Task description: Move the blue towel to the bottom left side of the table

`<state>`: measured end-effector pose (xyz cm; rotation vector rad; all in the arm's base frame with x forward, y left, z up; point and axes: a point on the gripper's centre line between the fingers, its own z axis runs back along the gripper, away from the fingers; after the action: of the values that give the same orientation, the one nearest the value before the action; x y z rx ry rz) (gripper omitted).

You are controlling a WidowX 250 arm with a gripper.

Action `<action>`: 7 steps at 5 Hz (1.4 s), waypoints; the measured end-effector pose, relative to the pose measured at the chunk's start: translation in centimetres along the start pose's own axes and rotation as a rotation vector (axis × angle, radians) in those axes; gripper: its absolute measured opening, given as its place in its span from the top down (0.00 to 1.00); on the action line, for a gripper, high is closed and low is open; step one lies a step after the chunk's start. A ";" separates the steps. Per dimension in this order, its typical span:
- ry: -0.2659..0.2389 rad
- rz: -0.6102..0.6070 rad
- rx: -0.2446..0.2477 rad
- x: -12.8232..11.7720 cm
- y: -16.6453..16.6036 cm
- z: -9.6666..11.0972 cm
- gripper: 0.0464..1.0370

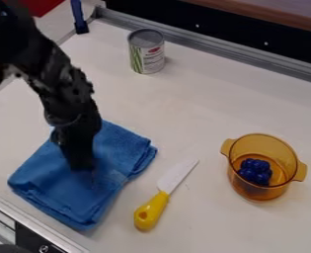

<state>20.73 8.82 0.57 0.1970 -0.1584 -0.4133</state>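
Note:
My gripper (85, 168) hangs down over the middle of the folded blue towel (65, 192), its tip at or just above the cloth. Whether it holds any of the fabric, I cannot tell. The towel lies at the lower left of the white table (204, 108), close to the metal edge there, and the gripper covers part of its upper middle.
A knife with a yellow handle (151, 211) lies just right of the towel. Farther right stands an amber pot (263, 192) with blue berries (255, 171) inside. A can (146, 52) stands near the back rail (230, 52). A metal edge (29, 222) borders the lower left.

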 end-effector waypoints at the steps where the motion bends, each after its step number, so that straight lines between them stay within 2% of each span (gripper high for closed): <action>1: -0.008 0.029 -0.015 0.6 1.0 1.9 0.33; 2: 0.018 0.043 -0.074 1.3 2.5 3.9 0.07; 3: 0.031 0.034 -0.134 1.8 2.9 5.1 0.04; 5: 0.048 -0.033 -0.280 1.6 2.1 7.3 0.04; 6: 0.044 -0.030 -0.274 1.8 2.0 7.5 0.04; 7: 0.002 0.028 -0.189 2.6 2.2 7.1 0.04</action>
<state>22.63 8.63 8.20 0.0090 -0.1190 -0.3979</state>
